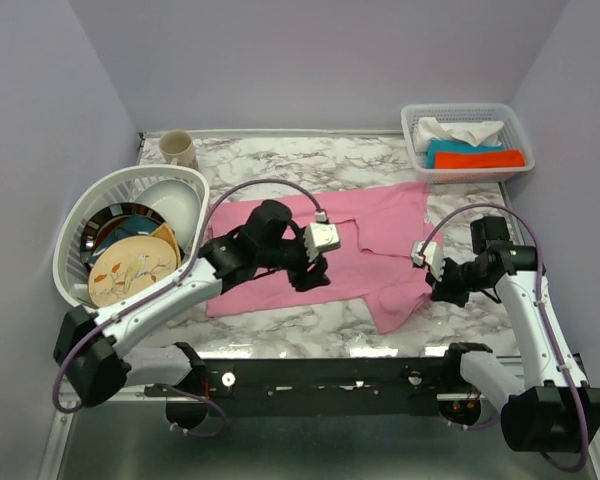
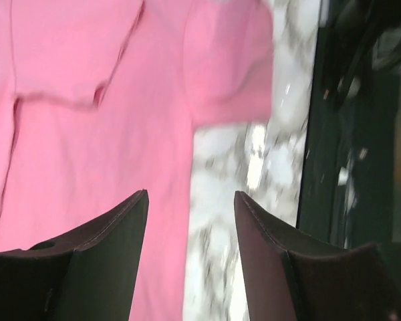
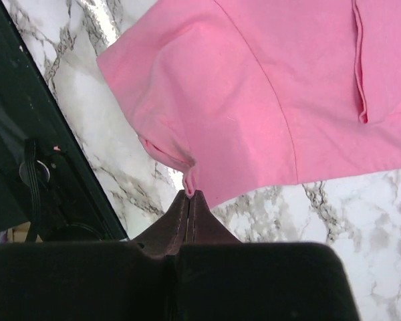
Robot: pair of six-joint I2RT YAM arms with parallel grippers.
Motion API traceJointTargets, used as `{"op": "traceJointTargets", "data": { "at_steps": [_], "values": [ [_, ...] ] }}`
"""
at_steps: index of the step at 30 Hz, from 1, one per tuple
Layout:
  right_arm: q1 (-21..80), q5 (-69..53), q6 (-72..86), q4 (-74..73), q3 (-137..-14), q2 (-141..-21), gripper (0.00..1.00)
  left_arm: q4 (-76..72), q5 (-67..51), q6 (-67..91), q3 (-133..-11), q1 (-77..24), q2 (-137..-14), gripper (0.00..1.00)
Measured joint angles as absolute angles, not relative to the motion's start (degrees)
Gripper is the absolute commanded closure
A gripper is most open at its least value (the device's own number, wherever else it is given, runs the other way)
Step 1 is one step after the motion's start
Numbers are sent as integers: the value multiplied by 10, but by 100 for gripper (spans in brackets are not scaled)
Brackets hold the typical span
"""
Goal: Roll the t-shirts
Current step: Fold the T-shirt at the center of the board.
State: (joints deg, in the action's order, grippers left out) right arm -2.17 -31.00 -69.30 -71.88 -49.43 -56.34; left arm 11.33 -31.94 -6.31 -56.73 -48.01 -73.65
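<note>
T-shirt (image 3: 254, 100) hem sits pinched in right claw (image 3: 190, 195).

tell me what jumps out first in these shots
A light-pink short-sleeved t-shirt lies spread across the middle of the marble-patterned table. The right gripper is pinched shut on its sleeve hem, while the left gripper hangs open over the shirt. A white plastic basket of plates sits at the left.
</note>
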Motion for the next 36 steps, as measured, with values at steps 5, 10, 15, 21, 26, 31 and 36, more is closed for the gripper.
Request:
{"op": "traceJointTargets", "data": {
  "at_steps": [5, 10, 15, 21, 26, 31, 36],
  "values": [
    [-22, -310, -652, -708, -485, -539, 99, 364, -246, -253, -520, -445, -610, 47],
    [-22, -310, -618, -705, -484, -525, 99, 519, -169, -381, -442, -436, -554, 50],
    [-22, -309, -592, -705, -484, -523, 99, 592, -100, -474, -396, -426, -567, 50],
    [-22, -309, -583, -706, -484, -522, 99, 609, -53, -545, -383, -390, -619, 52],
    [-22, -309, -583, -706, -484, -517, 99, 592, -24, -575, -378, -355, -668, 57],
    [-22, -309, -580, -706, -484, -517, 99, 569, -2, -598, -374, -329, -688, 60],
    [-22, -309, -578, -706, -484, -517, 99, 541, 11, -609, -361, -322, -702, 64]
  ]
}}
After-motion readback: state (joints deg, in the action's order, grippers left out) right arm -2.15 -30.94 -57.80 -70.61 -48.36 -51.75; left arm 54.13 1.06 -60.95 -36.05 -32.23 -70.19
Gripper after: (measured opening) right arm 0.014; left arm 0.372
